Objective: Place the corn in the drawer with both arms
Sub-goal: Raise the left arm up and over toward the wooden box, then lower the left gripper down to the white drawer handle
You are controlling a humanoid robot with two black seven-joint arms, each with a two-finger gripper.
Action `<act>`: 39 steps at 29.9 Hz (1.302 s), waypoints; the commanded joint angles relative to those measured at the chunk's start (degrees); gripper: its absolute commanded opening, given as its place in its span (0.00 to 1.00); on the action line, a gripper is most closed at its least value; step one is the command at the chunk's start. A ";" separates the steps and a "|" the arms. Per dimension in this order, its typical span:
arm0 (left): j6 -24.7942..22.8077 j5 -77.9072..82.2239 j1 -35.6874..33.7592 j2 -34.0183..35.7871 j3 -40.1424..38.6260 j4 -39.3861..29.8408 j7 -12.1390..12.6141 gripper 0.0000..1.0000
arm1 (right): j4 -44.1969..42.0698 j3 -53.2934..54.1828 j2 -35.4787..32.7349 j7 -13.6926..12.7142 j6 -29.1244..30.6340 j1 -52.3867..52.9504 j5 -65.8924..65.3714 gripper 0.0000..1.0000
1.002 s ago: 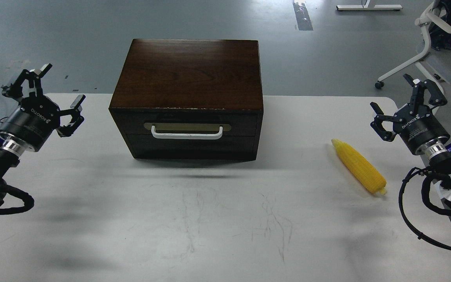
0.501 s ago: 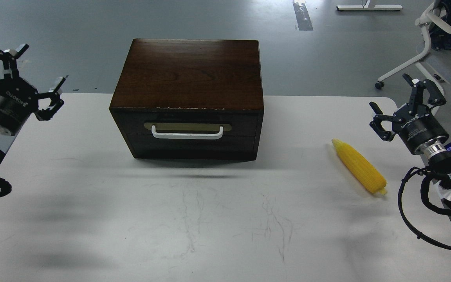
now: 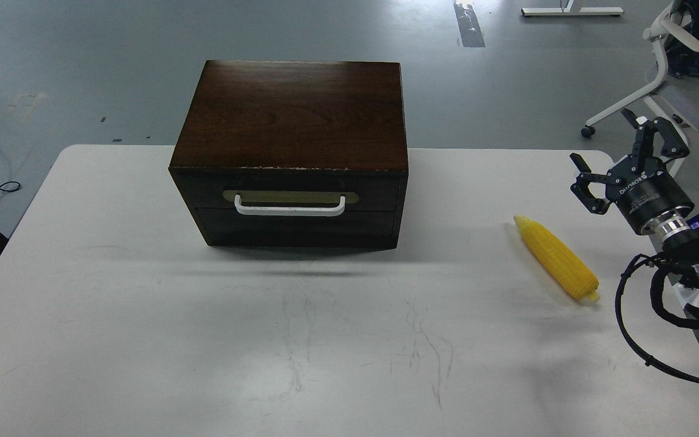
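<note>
On the right side of the white surface [image 3: 143,340], well apart from the shut drawer [image 3: 292,195], the corn [image 3: 556,257] lies looking light, stiff and ridged, best pinched mid-cob by the wide-open, empty right claw [image 3: 619,159] nearby.

- The corn [image 3: 556,258], a bright yellow tapered cob with rows of kernels, is lying flat on the white table [image 3: 143,303] in the right part of the frame, running diagonally with its narrow tip pointing toward the upper left and its blunt end toward the lower right.
- The drawer [image 3: 292,194] is sitting fully shut in the dark brown wooden box [image 3: 292,115] at the upper centre of the frame, its dark front facing the viewer and showing a white bar handle [image 3: 289,209] under a brass-coloured plate [image 3: 290,196].
- The corn is resting well apart from the box, off to its right.
</note>
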 commanded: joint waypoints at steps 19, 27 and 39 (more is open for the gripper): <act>0.04 53.63 -22.99 -13.32 40.02 -17.51 -0.12 0.99 | 0.04 -0.09 -0.02 0.00 0.00 -0.05 -0.24 1.00; 0.04 55.72 -23.08 -14.99 45.64 -21.65 -0.12 0.99 | 0.04 -0.09 -0.02 0.00 0.00 -0.14 -0.24 1.00; 0.04 63.29 -21.94 -15.87 48.98 -20.15 -0.12 0.99 | 0.04 0.00 0.24 0.00 0.00 -0.14 -0.24 1.00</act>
